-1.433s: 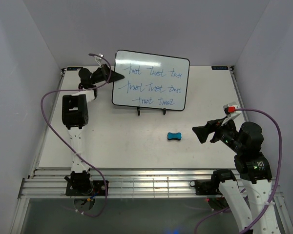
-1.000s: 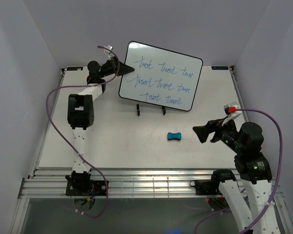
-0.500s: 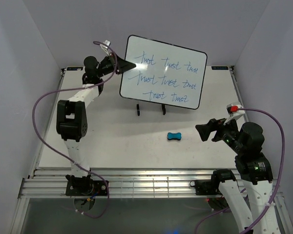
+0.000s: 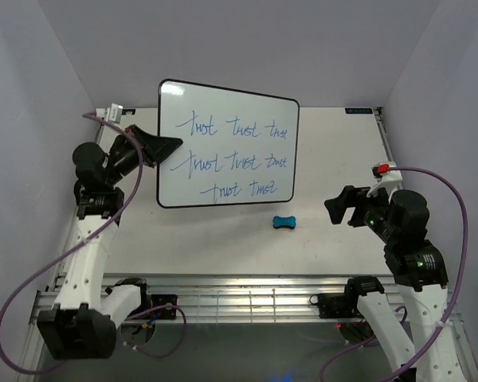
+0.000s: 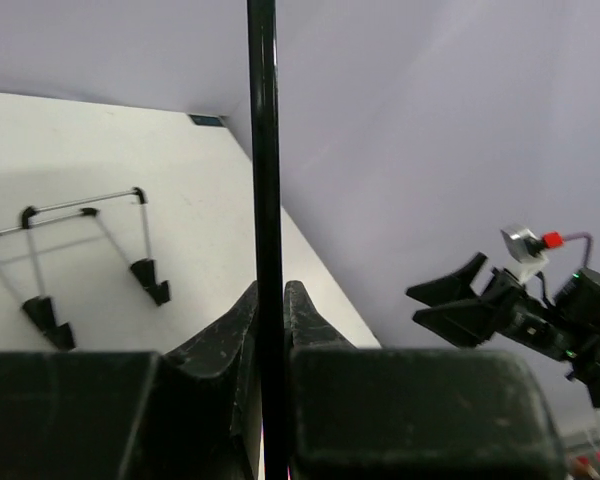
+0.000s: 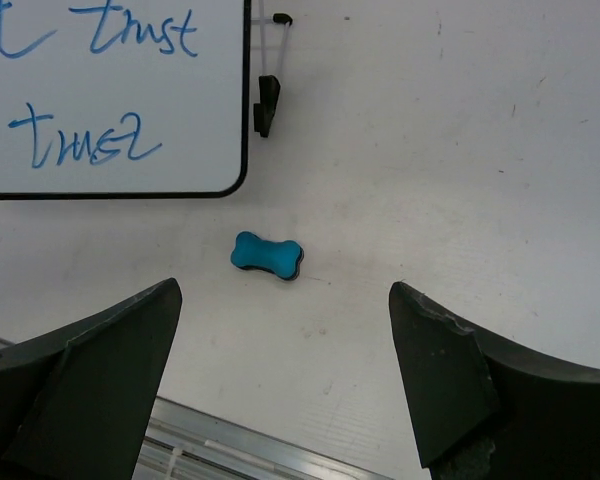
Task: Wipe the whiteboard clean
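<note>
The whiteboard (image 4: 227,143), glossy white with a thin black rim and three lines of blue scrawl, hangs lifted above the table. My left gripper (image 4: 169,146) is shut on its left edge. In the left wrist view the board's rim (image 5: 264,150) runs edge-on between the shut fingers (image 5: 302,315). The board's lower right corner (image 6: 110,90) shows in the right wrist view. My right gripper (image 4: 335,206) stands open over the table's right side, a little right of the small blue bone-shaped eraser (image 4: 284,223), which lies flat on the table (image 6: 267,254).
The black wire easel stand (image 5: 80,250) is empty on the table behind the board; one of its feet (image 6: 265,103) shows past the board's edge. The table's metal front rail (image 4: 247,298) runs along the near side. Walls close in left, right and back.
My left arm has swung the whiteboard off the easel, leftward and toward the near side, and the board now faces the camera more squarely. The right gripper shifted slightly, still open.
</note>
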`<state>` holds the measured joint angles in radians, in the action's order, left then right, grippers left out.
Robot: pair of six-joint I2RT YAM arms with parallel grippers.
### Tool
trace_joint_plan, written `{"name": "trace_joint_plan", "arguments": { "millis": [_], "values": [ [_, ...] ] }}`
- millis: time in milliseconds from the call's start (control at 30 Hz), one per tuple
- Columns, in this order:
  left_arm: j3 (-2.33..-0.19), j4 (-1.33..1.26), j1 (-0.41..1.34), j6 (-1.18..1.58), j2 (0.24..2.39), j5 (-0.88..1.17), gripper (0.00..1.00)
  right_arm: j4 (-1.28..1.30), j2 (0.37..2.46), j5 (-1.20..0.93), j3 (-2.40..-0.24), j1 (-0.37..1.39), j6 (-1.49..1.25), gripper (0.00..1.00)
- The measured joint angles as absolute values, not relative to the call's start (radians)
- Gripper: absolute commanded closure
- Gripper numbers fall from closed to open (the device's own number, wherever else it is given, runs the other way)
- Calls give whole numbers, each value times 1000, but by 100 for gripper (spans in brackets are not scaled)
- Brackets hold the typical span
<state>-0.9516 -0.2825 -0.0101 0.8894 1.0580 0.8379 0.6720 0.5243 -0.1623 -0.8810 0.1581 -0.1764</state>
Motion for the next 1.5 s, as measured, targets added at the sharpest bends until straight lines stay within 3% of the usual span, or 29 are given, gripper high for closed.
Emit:
{"name": "trace_joint_plan", "arguments": {
  "millis": [267,467,600,733,867,1267,1433,1500],
  "values": [
    [-954,250,-36,595,752,603,100,686,577,-199,-895,173,-180,9],
    [-955,501,-37,488,673,541,100,587,714,-432,-798,174,-201,1],
    [-966,580,-20,480,633,546,100,496,878,-486,-715,235,-234,3],
    [-990,646,29,469,627,524,100,487,1039,-411,-721,365,-185,9],
    [-1020,725,91,474,641,450,100,499,1167,-286,-783,451,-77,8],
    [-1056,801,205,533,681,274,100,402,1379,-182,-818,587,367,8],
    [-1018,784,213,574,713,270,100,373,1462,-178,-850,585,451,2],
    [-1005,784,218,593,717,271,100,362,1495,-171,-864,585,476,11]
  ]
}}
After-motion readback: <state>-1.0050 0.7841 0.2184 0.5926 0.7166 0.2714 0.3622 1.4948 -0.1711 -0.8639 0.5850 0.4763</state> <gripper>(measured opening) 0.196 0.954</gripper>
